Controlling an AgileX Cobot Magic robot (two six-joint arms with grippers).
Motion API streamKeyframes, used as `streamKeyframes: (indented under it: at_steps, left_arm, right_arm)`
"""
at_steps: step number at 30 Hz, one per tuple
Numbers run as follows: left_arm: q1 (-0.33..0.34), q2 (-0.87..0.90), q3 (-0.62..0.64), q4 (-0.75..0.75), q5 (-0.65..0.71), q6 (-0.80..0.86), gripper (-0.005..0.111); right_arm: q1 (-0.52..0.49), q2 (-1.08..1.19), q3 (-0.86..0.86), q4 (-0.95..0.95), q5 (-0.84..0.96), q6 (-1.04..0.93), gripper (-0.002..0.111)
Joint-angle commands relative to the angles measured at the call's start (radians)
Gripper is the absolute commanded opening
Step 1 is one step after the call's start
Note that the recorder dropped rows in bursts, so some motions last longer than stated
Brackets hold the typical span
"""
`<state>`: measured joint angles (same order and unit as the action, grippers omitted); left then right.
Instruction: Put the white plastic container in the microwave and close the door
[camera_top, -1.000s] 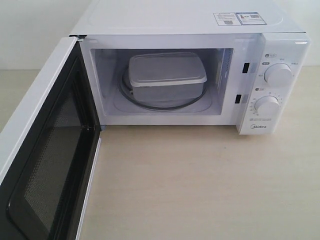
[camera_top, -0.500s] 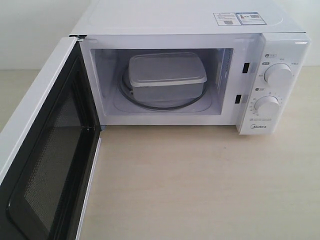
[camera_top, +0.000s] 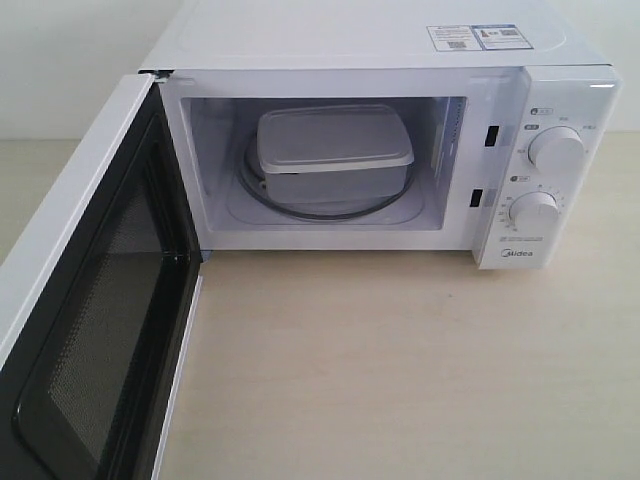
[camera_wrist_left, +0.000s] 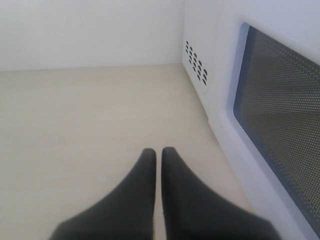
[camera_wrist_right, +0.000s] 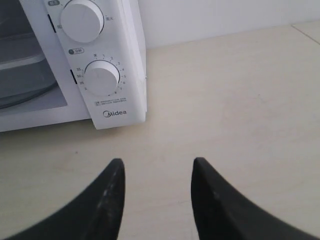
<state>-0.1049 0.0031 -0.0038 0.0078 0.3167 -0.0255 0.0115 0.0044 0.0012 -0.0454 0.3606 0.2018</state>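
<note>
Placing done: container (camera_top: 335, 150) inside the microwave (camera_top: 370, 40), on the glass turntable (camera_top: 300, 208), at 12 o'clock in the exterior view. Left to do: closing the door (camera_top: 90, 300), wide open, swung out toward 8 o'clock. Left gripper (camera_wrist_left: 158, 152) pinched closed, empty, just beside the door's outer face; right gripper (camera_wrist_right: 156, 167) spread apart, empty, near the dial panel (camera_wrist_right: 127, 100).

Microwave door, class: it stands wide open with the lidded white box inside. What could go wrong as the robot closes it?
1. The shut left gripper sits beside the outer face of the white side-hinged door; narrow tips may slip along that smooth panel.
2. A hard shove may slide the white countertop microwave instead of latching it.
3. The open right gripper faces the round white dials; advancing could knock one.
</note>
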Motion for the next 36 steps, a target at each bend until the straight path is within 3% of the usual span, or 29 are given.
streamKeyframes:
  at_steps: [1,10,15,23,26,33,36]
  left_arm:
    - [0.003,-0.003,0.004,-0.008,-0.002,-0.012,0.004]
    - [0.003,-0.003,0.003,0.003,0.015,0.025,0.004]
    - [0.003,-0.003,-0.164,-0.008,0.069,-0.103,0.004]
    - [0.003,-0.003,-0.488,-0.036,0.263,-0.185,0.004]
    - [0.003,-0.003,-0.541,-0.037,0.236,-0.185,0.004]
    - [0.003,-0.003,-0.550,-0.037,0.032,-0.185,0.004]
    - [0.003,-0.003,-0.550,-0.045,0.032,-0.185,0.004]
  right_arm:
    - [-0.001,-0.004,-0.001,-0.011,0.003,0.001,0.042]
    - [-0.001,-0.004,-0.001,-0.011,0.003,0.001,0.042]
    - [-0.001,-0.004,-0.001,-0.011,0.003,0.001,0.042]
    - [-0.001,-0.004,-0.001,-0.011,0.003,0.001,0.042]
    - [-0.001,-0.004,-0.001,-0.011,0.003,0.001,0.042]
    - [-0.001,-0.004,-0.001,-0.011,0.003,0.001,0.042]
    - [-0.001,-0.004,-0.001,-0.011,0.003,0.001,0.042]
